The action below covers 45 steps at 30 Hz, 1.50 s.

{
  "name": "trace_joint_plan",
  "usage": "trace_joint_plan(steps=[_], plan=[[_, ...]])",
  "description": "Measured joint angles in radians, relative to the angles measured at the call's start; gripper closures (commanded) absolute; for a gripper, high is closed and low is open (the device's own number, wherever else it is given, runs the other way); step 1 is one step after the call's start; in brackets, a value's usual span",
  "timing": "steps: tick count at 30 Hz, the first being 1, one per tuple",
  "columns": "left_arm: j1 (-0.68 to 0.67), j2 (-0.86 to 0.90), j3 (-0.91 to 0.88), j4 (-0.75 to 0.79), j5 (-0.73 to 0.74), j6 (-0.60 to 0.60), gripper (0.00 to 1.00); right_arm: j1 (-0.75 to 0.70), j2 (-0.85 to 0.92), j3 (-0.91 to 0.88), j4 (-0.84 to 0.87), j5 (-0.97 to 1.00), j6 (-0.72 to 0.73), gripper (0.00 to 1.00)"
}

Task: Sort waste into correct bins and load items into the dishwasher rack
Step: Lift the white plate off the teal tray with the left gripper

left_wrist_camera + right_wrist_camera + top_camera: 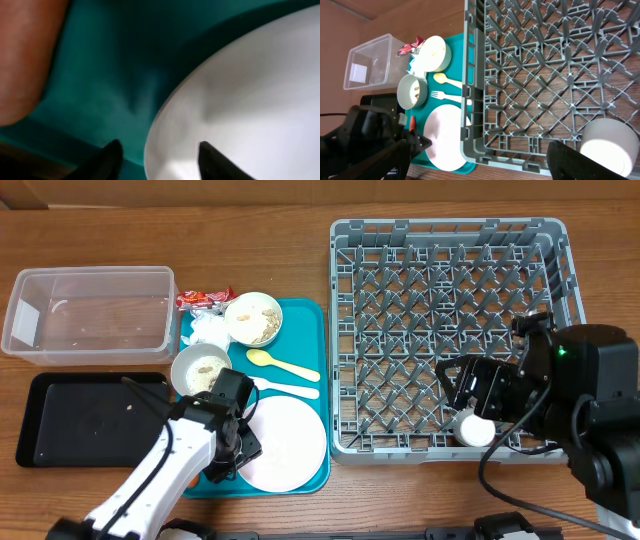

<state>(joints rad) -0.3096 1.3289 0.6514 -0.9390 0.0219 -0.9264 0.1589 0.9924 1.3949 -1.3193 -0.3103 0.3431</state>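
Overhead straight down; left wrist close, seemingly over plate (250, 90); right wrist obliquely across rack (469, 60).

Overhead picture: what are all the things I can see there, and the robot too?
table: one, brown wood, under everything
rack: one, grey, right side
cup: one, white, rack's near edge
teal tray: one, left of the rack
plate: one, pale, tray's near end
bowls: two, whitish, tray's far half, beige scraps inside
spoon: one, pale yellow, on the tray
fork: one, white, beside the spoon
wrapper: one, red, by the tray's far corner
napkin: one, white, beside the wrapper
tub: one, clear, far left
black tray: one, near left
left arm: one, white and black, jaws apart astride the plate's rim
right arm: one, black, jaws open above the rack
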Motion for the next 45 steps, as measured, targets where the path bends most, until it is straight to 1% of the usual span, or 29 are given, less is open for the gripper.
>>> trace_joint_plan(steps=[4,5,7,12,15,20,24,27,31,33,36,40,43,45], plan=[[0.0,0.049,-0.018,0.033,0.0,-0.011,0.73,0.0,0.005,0.0,0.0,0.0,-0.002,0.1],[0.0,0.059,-0.019,0.039,0.001,-0.011,0.79,0.0,0.005,0.0,0.0,0.0,-0.003,0.1],[0.0,0.071,-0.019,0.047,0.003,-0.016,0.96,0.0,0.005,0.0,0.0,0.0,-0.003,0.1],[0.0,0.063,-0.008,0.033,0.028,-0.01,0.96,0.0,0.005,0.0,0.0,0.0,-0.004,0.1],[0.0,0.063,0.014,-0.018,0.037,-0.011,0.96,0.0,0.005,0.0,0.0,0.0,-0.004,0.1],[0.023,0.042,0.134,-0.235,0.03,-0.01,0.96,0.0,0.005,0.0,0.0,0.0,-0.003,0.1],[0.06,-0.008,0.306,-0.42,-0.024,0.007,0.96,0.0,0.005,0.0,0.0,0.0,-0.003,0.1],[0.083,-0.045,0.455,-0.492,-0.054,0.051,0.96,0.0,0.005,0.0,0.0,-0.001,-0.004,0.1],[0.085,-0.085,0.645,-0.517,-0.055,0.151,0.96,0.0,0.005,0.0,0.0,-0.004,-0.026,0.1],[0.085,-0.099,0.712,-0.488,-0.021,0.241,0.96,0.0,0.005,0.0,0.005,-0.028,-0.058,0.11],[0.085,-0.113,0.794,-0.416,0.108,0.443,0.96,0.0,0.006,0.0,0.039,-0.11,-0.106,0.11],[0.085,-0.129,0.823,-0.392,0.283,0.64,0.96,0.0,0.018,0.0,0.085,-0.203,-0.152,0.11],[0.072,-0.13,0.823,-0.391,0.378,0.747,0.96,0.0,0.049,0.0,0.097,-0.262,-0.182,0.11],[0.053,-0.13,0.823,-0.384,0.418,0.796,0.95,0.0,0.076,0.0,0.097,-0.321,-0.221,0.11]])
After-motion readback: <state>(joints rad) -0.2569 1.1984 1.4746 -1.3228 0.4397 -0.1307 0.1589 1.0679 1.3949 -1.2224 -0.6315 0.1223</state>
